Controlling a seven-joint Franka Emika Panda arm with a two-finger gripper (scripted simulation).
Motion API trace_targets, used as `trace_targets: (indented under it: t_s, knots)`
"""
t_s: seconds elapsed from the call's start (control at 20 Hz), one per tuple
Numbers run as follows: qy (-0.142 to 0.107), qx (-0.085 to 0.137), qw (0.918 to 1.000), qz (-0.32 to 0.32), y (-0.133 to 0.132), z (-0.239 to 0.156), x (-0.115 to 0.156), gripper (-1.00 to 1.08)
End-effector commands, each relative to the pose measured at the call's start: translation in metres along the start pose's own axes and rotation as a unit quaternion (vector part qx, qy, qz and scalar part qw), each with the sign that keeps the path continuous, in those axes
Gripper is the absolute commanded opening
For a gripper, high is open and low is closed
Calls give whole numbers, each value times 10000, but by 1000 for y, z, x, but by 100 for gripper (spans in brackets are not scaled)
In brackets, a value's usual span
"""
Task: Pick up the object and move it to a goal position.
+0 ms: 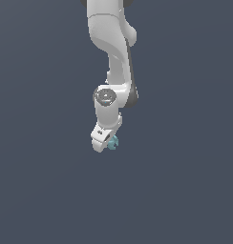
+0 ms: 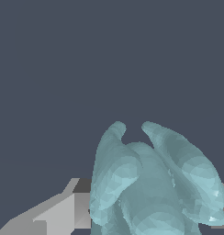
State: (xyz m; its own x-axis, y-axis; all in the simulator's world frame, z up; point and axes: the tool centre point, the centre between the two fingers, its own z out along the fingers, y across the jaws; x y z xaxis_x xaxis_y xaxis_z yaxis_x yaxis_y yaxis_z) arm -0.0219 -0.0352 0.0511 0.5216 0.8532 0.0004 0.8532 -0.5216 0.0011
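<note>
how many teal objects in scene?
1. The object sits at the gripper, between its fingers; it fills the lower middle and right of the wrist view. Nothing else teal visible.

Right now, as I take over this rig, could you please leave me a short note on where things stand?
Pincer: at the end of the white arm, with the small teal lump at its tip. In the wrist view the lump fills the space beside a grey finger, so it looks gripped, though the contact itself is not clearly shown.
Done: the lump seems picked up.
Left: carry it to the goal spot. No goal marker shows in either view, so confirm the target before moving.
</note>
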Motion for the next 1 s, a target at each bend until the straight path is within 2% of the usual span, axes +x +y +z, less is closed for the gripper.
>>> trace_targets:
  t_s: [0.0, 0.45, 0.95]
  knots:
    - [-2, 6, 10000, -2, -1, 1, 0, -100]
    - [0, -2, 10000, -1, 2, -17, 1, -100]
    - [0, 4, 10000, -7, 11, -89, 6, -100]
